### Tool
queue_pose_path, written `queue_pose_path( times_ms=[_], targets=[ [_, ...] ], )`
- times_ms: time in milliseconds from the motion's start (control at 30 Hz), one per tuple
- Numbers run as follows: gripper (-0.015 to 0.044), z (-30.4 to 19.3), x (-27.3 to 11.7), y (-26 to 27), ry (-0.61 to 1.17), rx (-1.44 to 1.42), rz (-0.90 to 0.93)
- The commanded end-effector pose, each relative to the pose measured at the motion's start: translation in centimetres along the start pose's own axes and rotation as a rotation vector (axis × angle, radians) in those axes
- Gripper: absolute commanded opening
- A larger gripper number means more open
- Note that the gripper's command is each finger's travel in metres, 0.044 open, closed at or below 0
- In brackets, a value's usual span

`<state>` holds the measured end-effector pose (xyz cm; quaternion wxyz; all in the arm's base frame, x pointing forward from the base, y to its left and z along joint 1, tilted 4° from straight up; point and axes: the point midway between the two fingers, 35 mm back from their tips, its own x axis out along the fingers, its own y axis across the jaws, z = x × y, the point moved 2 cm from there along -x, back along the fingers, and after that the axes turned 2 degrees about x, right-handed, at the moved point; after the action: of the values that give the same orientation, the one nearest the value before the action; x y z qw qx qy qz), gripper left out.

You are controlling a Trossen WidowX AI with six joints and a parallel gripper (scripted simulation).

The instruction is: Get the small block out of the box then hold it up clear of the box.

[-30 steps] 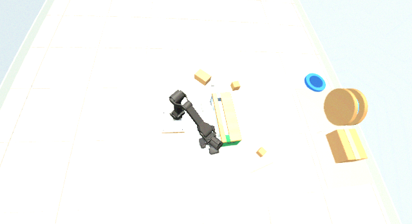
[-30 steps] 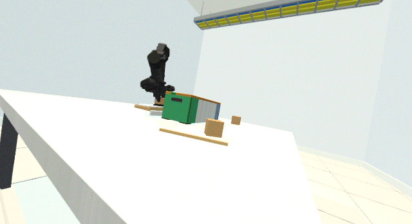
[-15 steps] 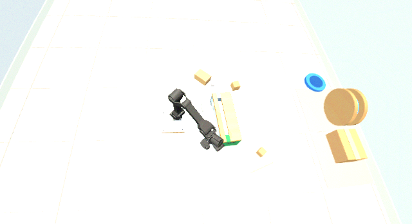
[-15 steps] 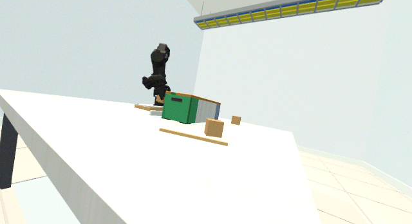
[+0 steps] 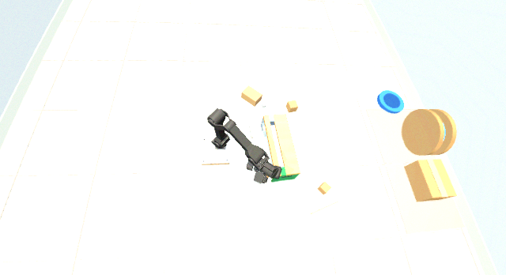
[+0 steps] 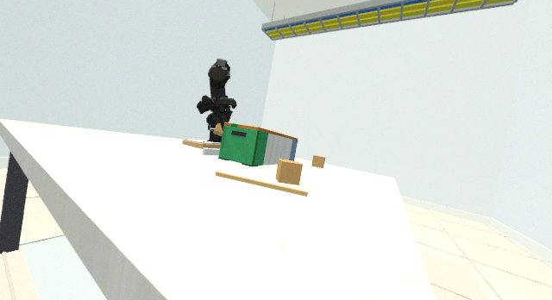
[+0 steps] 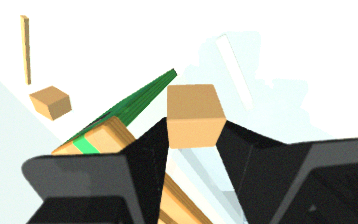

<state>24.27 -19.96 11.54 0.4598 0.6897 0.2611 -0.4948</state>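
My gripper (image 7: pixel 189 121) is shut on a small tan wooden block (image 7: pixel 195 105) (image 6: pixel 218 129), held at the fingertips above the table. In the top view the arm hides the held block. The box (image 5: pixel 288 145) (image 6: pixel 238 146) (image 7: pixel 111 134) stands upright on the table, with a wooden top, a green end and a blue part at the other end. The gripper is close to the green end, and the box shows behind and below the fingers in the wrist view. Whether the block clears the box sideways is hard to tell.
A loose tan cube (image 5: pixel 324 188) (image 6: pixel 289 171) (image 7: pixel 51 102) and a thin wooden stick (image 6: pixel 259 184) (image 7: pixel 26 50) lie beyond the green end. A second cube (image 5: pixel 292 106) (image 6: pixel 318 161) and a larger block (image 5: pixel 251 96) lie near the other end. A white bar (image 7: pixel 235 72) (image 6: pixel 210 152) lies near the box.
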Motion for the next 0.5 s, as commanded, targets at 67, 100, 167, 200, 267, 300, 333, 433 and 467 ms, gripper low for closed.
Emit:
queue_pose_path(
  times_ms=[67, 100, 167, 200, 267, 300, 333, 433, 467],
  targets=[
    [0.0, -0.36, -0.4, -0.09, -0.014, -0.206, -0.001],
    [0.0, -0.43, -0.47, -0.1, -0.016, -0.244, -0.001],
    [0.0, -0.56, -0.6, -0.11, -0.019, -0.319, -0.001],
    [0.0, -0.63, -0.67, -0.11, -0.021, -0.356, -0.001],
    [0.0, -0.77, -0.8, -0.13, -0.024, -0.431, -0.001],
    [0.0, -0.83, -0.87, -0.13, -0.026, -0.469, -0.002],
    [0.0, -0.9, -0.94, -0.14, -0.028, -0.507, -0.002],
    [0.0, -1.1, -1.13, -0.16, -0.034, -0.619, -0.003],
    [0.0, -1.16, -1.2, -0.17, -0.036, -0.657, -0.003]
  ],
)
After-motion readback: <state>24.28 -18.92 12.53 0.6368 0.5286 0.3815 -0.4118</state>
